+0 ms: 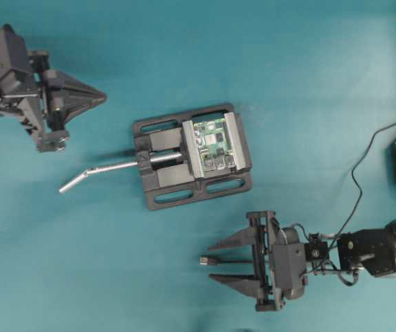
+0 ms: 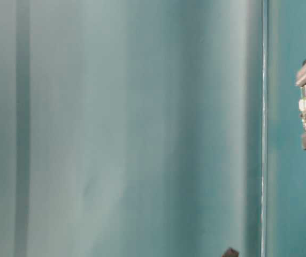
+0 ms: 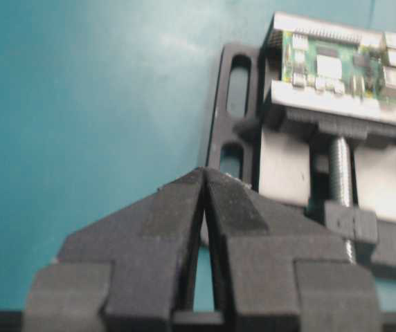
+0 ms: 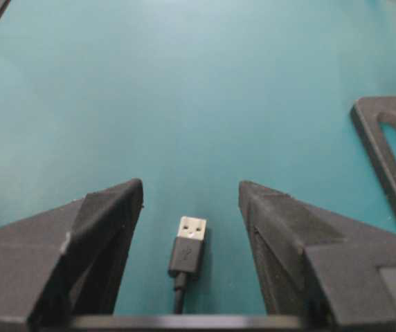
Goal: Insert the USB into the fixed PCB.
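The right tool point(image 1: 215, 262) is spread wide, and the USB point(image 1: 205, 261) is seen lying on the table point(image 1: 309, 83) between its fingers, untouched. The silver plug end is shown clearly only in the right wrist view. The left tool point(image 1: 101, 96) is closed on nothing. The PCB point(image 1: 215, 144) is clamped in the vise point(image 1: 162, 166), up and left of the USB, with bare table between them.

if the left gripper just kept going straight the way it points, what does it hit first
Probably the vise: the shut left gripper points toward its black base. Depth is unclear; it may pass above it, toward the fixed PCB.
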### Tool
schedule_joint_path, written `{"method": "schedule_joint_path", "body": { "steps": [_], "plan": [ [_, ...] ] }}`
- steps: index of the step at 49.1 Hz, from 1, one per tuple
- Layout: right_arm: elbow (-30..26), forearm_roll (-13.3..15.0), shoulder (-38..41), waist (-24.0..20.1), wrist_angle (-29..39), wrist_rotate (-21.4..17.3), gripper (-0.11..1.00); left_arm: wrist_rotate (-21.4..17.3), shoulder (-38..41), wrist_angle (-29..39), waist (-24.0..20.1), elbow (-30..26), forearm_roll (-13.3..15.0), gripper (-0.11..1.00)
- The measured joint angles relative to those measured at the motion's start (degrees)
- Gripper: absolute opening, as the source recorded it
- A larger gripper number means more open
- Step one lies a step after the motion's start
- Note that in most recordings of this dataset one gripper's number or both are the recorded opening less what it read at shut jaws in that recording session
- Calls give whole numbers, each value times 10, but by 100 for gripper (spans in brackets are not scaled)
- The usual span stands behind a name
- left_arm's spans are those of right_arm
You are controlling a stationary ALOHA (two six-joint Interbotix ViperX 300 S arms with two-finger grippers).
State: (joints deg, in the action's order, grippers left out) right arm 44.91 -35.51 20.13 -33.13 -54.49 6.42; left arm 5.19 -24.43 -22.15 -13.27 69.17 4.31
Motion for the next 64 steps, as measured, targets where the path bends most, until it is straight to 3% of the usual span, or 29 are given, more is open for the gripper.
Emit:
{"method": "schedule_joint_path", "body": {
  "steps": [12,27,45,64],
  "plan": [
    [-4,-19,18,-10,0,0,64,0,-90,29,0,40,1,4],
    [-4,-42,35,-11,4,0,64,0,-268,46,0,120,-1,4],
    [-5,-46,44,-16,19,0,61,0,-519,200,0,168,-3,4],
    [-7,-47,49,-19,21,0,43,0,-544,222,1,182,-3,4]
  ]
}}
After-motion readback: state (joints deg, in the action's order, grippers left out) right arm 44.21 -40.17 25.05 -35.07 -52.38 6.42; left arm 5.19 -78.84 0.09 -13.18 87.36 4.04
